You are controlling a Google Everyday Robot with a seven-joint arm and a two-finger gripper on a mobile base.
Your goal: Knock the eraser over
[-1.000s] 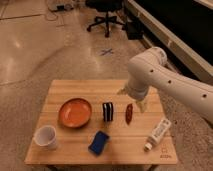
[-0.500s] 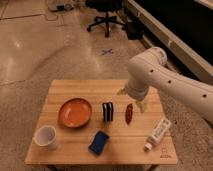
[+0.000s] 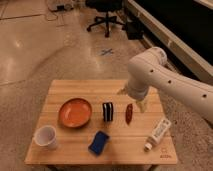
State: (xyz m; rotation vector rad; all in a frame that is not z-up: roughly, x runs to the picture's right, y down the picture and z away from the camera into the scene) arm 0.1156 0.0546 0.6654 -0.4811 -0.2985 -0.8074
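The eraser (image 3: 107, 111), a small black block with white vertical stripes, stands upright near the middle of the wooden table (image 3: 75, 90), just right of the orange plate (image 3: 75, 112). My gripper (image 3: 139, 104) hangs below the white arm (image 3: 155, 75) over the right part of the table, to the right of the eraser and apart from it. A slender red-brown object (image 3: 129, 113) lies between the eraser and the gripper.
A blue rectangular pad (image 3: 99, 142) lies at the front middle. A white cup (image 3: 45, 136) stands at the front left. A white tube (image 3: 157, 133) lies at the front right. An office chair (image 3: 106, 15) stands on the floor behind.
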